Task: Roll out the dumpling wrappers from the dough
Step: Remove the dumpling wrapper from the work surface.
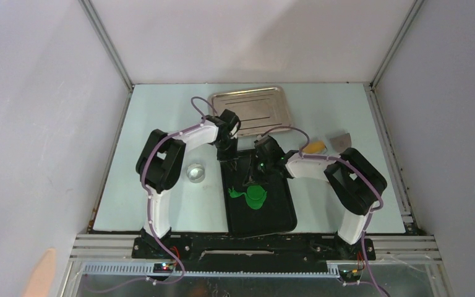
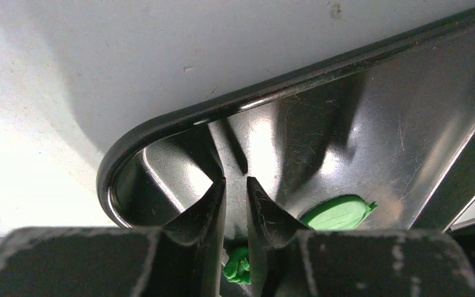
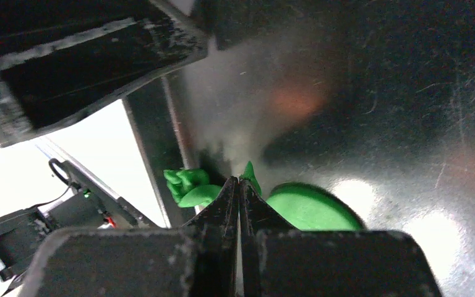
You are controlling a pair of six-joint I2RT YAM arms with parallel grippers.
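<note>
Jaws on left gripper [image 2: 236,180] are hanging narrowly parted and empty over the far-left corner of the tray [image 2: 284,86], probably bracing it, while right gripper [image 3: 240,180] jaws are pressing shut at the tip of the flattened dough [image 3: 309,207] mid-tray, likely pulling scrap [image 3: 185,185] clear.

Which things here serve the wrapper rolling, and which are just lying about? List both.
For the job: green dough; black tray under it; round cutter.
Lying about: silver tray; yellow item; grey scraper.
</note>
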